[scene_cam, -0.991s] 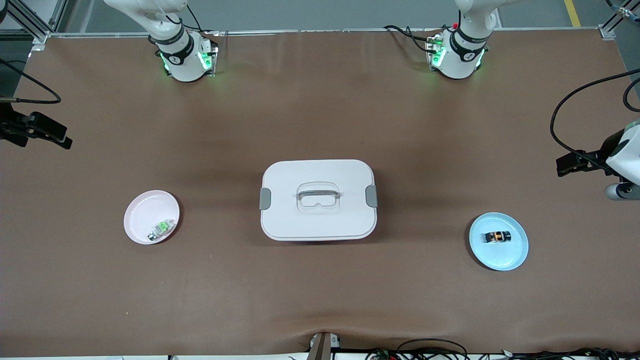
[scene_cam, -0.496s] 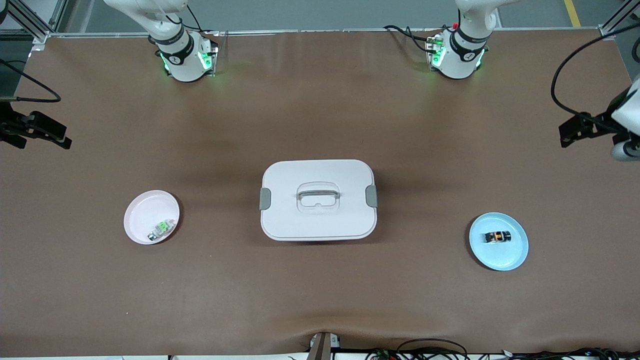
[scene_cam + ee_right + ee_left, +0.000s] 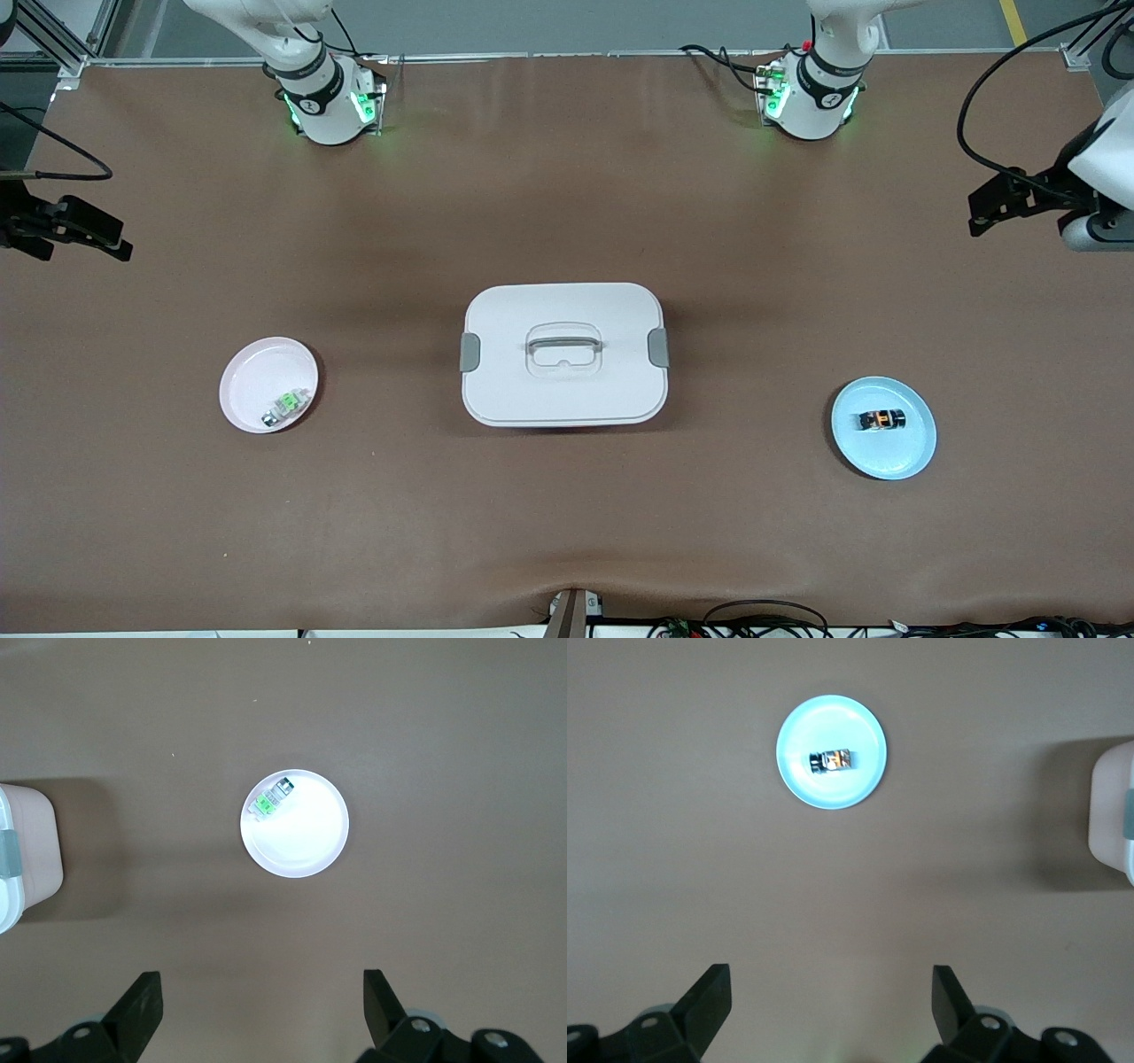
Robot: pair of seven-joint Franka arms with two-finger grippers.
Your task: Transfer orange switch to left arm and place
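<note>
The orange switch (image 3: 881, 419) (image 3: 833, 760), a tiny black part with an orange mark, lies on a light blue plate (image 3: 886, 456) (image 3: 855, 784) toward the left arm's end of the table. The white box (image 3: 563, 354) with grey latches stands at the table's middle; its edge shows in both wrist views (image 3: 1112, 815) (image 3: 27, 850). My left gripper (image 3: 1001, 202) (image 3: 831, 979) hangs open and empty high over the table's end, apart from the blue plate. My right gripper (image 3: 89, 232) (image 3: 262, 985) hangs open and empty over the right arm's end of the table.
A pink plate (image 3: 257, 372) (image 3: 306, 846) toward the right arm's end holds a tiny green-and-clear part (image 3: 285, 406) (image 3: 273, 800). Cables trail from both wrists and along the table's front edge (image 3: 762, 620). Bare brown tabletop lies between the box and each plate.
My left gripper has swung along the table's end toward the side where the bases stand. The right gripper has hardly moved. Plates, parts and box are still.
</note>
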